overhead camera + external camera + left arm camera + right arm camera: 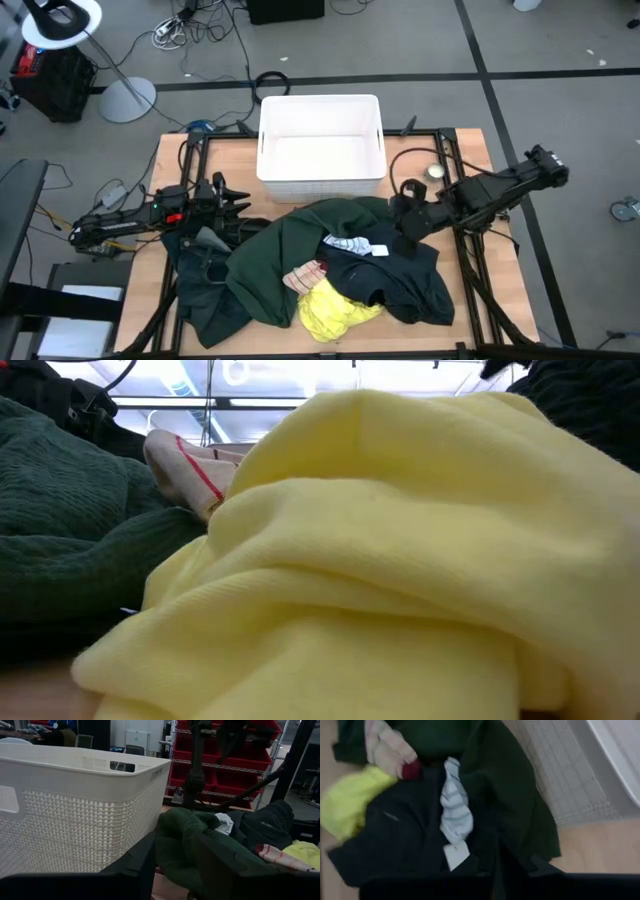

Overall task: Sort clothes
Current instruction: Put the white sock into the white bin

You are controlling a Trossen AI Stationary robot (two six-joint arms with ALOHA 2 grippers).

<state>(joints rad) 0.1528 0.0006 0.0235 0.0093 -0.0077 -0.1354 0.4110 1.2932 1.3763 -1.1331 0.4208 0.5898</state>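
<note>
On the wooden table [470, 160], just in front of the white rectangular plastic bin [320, 148], the soft fabric clothes lie in one heap: a large dark green garment [285, 255], a dark navy garment [395, 285], a bright yellow piece [335, 310], a pale pink piece [303, 277] and a white-grey striped piece [350, 244]. The right gripper [410, 228] is above the right edge of the heap, over the dark cloth where green and navy meet; I cannot tell how its jaws stand. The left gripper [238, 205] waits at the left edge of the heap, jaws apart, green fabric lying just ahead between the fingers [145, 865].
</note>
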